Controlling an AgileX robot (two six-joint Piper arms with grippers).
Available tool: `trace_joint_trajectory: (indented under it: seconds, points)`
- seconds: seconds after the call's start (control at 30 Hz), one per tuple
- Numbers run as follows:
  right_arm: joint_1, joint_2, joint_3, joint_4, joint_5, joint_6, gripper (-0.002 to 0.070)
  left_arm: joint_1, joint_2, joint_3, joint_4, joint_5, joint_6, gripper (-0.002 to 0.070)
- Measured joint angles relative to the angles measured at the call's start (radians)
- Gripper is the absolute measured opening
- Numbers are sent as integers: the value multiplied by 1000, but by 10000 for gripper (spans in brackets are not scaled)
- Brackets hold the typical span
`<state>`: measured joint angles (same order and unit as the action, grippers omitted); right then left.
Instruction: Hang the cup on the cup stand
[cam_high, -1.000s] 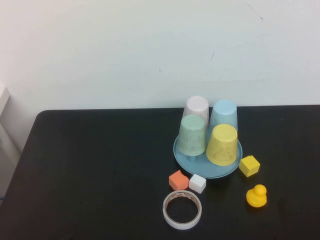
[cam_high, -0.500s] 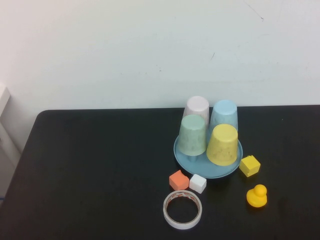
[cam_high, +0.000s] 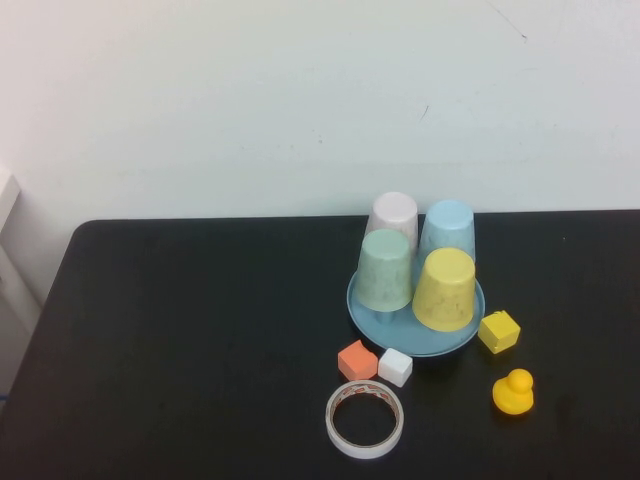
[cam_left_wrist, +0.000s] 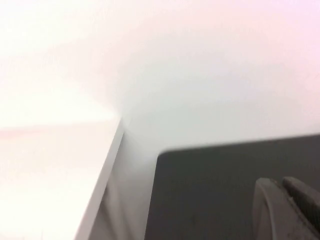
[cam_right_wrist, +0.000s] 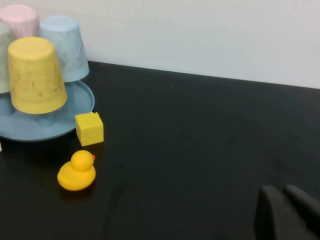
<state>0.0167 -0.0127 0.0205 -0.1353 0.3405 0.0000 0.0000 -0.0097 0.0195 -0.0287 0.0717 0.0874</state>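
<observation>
High view: a black table (cam_high: 200, 340) fills the lower half of the frame beneath a pale wall. Right of centre sits the cup stand (cam_high: 415, 318), a round light-blue tray. Four cups rest upside down on it. The yellow cup (cam_high: 444, 289) is at the front right of the stand, mouth down, already hanging on a peg. A pale green cup (cam_high: 385, 270) is just left of it, a pink cup (cam_high: 394, 215) is behind the green one, and a light blue cup (cam_high: 449, 227) is behind the yellow one. Below the stand lie an orange block (cam_high: 357, 360) and a white block (cam_high: 395, 367), touching each other. A roll of tape (cam_high: 365, 419) lies flat near the bottom edge. A yellow block (cam_high: 498, 331) sits just beside the right rim of the stand, with a yellow rubber duck (cam_high: 513, 391) lower right of it. Neither arm appears in this view.

Right wrist view: the right gripper (cam_right_wrist: 285, 212) shows at the lower right corner, its dark fingers pressed together with nothing between them, well apart from the stand at the upper left of the frame.

Left wrist view: the left gripper (cam_left_wrist: 287, 205) shows at the lower right corner, its fingers likewise closed and empty, over a bare corner of the table beside the pale wall.
</observation>
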Motion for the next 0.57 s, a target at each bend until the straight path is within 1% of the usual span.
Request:
trace_joint_trajectory:
  seconds: [0.07,0.13,0.37,0.47,0.57]
  points:
    - [0,0,0,0,0,0,-1,29,0,0,-10,40,-20,-1]
    - [0,0,0,0,0,0,-1,43,-2,0,-12,79,-36,-1]
    - [0,0,0,0,1,0,-1,44,-3,0,-12,202,-145,-1]
    - [0,0,0,0,1,0,-1,44,-3,0,1,223,-143,-1]
    - [0,0,0,-1,1,0,-1,44,-3,-2,10,232,-69,-1]
